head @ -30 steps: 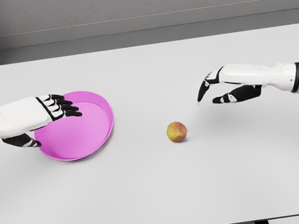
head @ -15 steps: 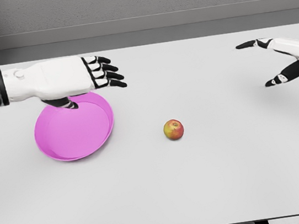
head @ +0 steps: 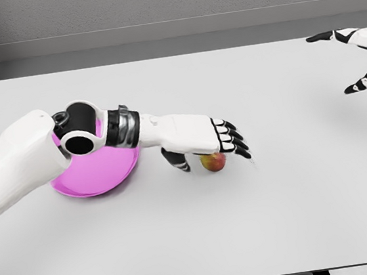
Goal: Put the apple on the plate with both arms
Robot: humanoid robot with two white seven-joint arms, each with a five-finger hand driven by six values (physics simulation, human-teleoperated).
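A small red-yellow apple [head: 214,162] lies on the white table, partly covered from above by my left hand [head: 209,146]. That hand reaches in from the left with its fingers spread over the apple and its thumb down on the apple's left; it does not grip it. The pink plate [head: 96,171] sits at the left, largely hidden behind my left forearm. My right hand [head: 358,58] hovers open at the far right edge, well away from the apple.
The white table [head: 250,224] stretches wide in front of and to the right of the apple. A grey wall runs along the table's back edge.
My left arm has swung right from above the plate to over the apple. My right hand has drawn farther to the right. The apple has stayed in place.
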